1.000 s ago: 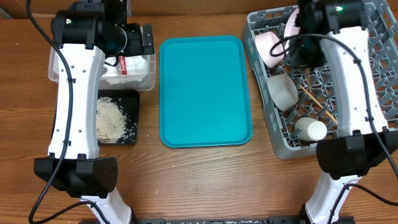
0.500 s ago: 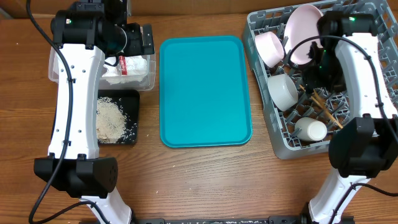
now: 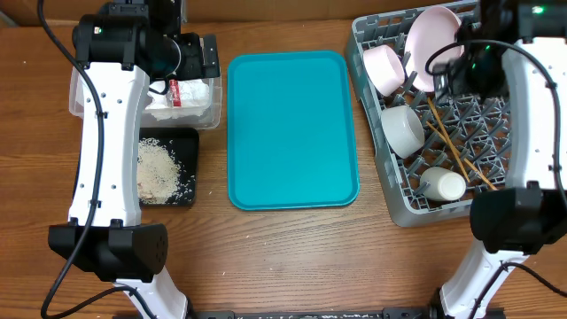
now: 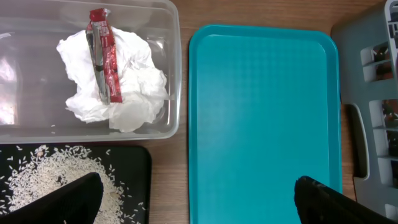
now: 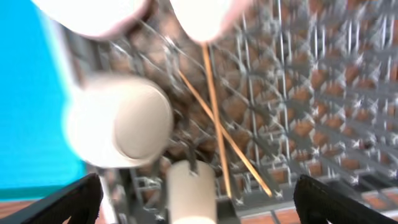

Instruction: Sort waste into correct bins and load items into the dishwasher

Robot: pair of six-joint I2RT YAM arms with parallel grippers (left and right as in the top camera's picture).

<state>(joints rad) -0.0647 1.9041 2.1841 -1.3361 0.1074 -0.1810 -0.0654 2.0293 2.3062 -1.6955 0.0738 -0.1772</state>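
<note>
The grey dishwasher rack (image 3: 399,209) stands at the right. It holds a pink plate (image 3: 431,35), a pink bowl (image 3: 383,69), a white bowl (image 3: 403,130), a white cup (image 3: 441,184) and two crossed chopsticks (image 3: 456,149). My right gripper (image 5: 202,202) hangs open and empty above the rack, over the cup (image 5: 189,193) and chopsticks (image 5: 214,124). The red wrapper (image 4: 102,53) lies on white tissue (image 4: 118,93) inside the clear tub (image 4: 175,74). Rice (image 4: 43,180) is heaped in the black tray (image 4: 135,171). My left gripper (image 4: 199,205) is open and empty, over the right edge of the clear tub.
A bare teal serving tray (image 3: 292,128) lies in the middle, between the bins and the rack. The clear tub (image 3: 211,113) sits behind the black tray (image 3: 188,142) at the left. Wooden tabletop (image 3: 292,257) runs along the front.
My right gripper has opened and swung right over the rack. The chopsticks now lie loose across the rack pegs. The left arm has not moved.
</note>
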